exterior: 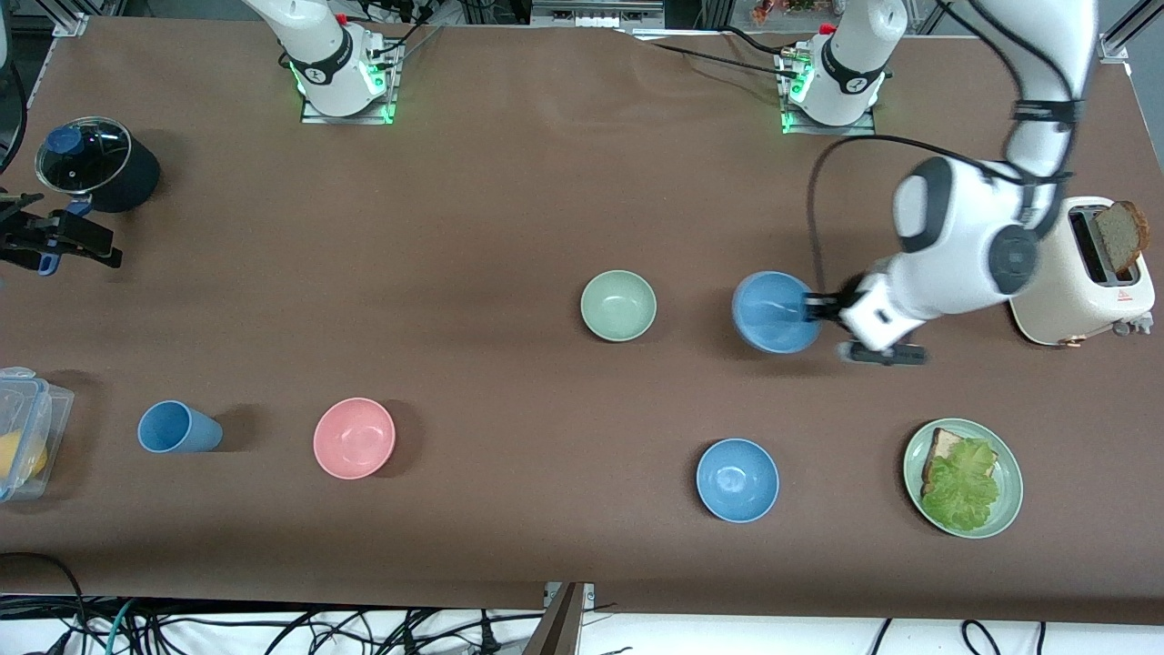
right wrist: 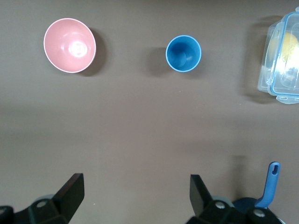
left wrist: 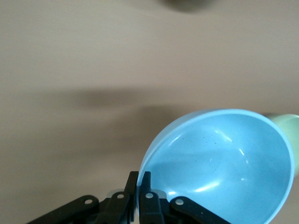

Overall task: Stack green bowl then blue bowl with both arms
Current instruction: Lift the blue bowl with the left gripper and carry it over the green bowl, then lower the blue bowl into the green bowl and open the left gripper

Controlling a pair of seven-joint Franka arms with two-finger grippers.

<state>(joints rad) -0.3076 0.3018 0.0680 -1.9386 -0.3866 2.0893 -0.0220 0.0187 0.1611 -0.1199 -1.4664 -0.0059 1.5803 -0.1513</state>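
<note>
Over toward the left arm's end of the bench [exterior: 509, 200], the left end effector [exterior: 812, 309] has its fingers [left wrist: 139, 186] pinched tight on the rim of the blue bowl [exterior: 773, 312], and the bowl looks tipped, its open side showing clearly in the left wrist view. Just beside it, toward the right arm's end, sits the green bowl [exterior: 618, 306], upright on the bench with a small gap between the two. A second blue bowl [exterior: 737, 479] sits nearer the front camera, with a green plate [exterior: 1008, 496] of bread and lettuce off toward the left arm's end, and a toaster [exterior: 1073, 282] with a slice of bread poking out. The right end effector [right wrist: 135, 193] waits up over the right arm's end of the bench, fingers spread wide with nothing between them, looking down on a pink bowl [exterior: 354, 438], a blue cup [exterior: 175, 428] and a clear plastic container [exterior: 27, 435].
</note>
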